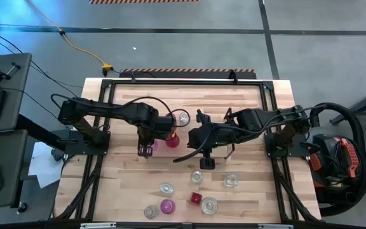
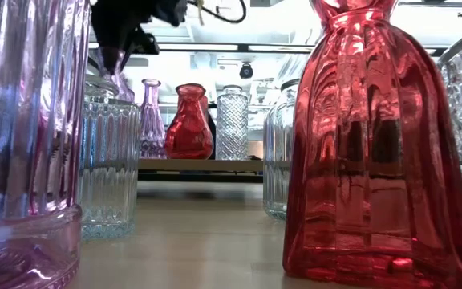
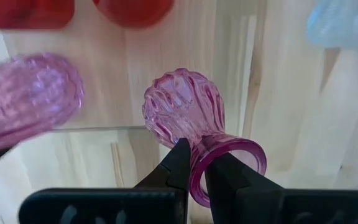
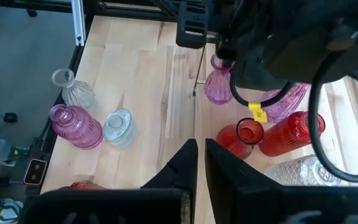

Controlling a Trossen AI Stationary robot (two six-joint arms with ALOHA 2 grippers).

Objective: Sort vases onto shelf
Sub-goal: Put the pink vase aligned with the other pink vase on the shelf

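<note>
Pink vase (image 3: 182, 115) rim pinched in left hand (image 3: 196, 171).

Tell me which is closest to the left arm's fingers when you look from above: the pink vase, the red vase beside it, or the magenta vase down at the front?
1. Pink vase: nearest, gripped in the left gripper fingers.
2. Red vase: next, just to the right of the pink one.
3. Magenta vase: farthest, well away toward the bottom of the high view.

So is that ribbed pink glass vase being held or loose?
Held: the left gripper's fingers pinch the ribbed pink glass vase by its rim.
</note>
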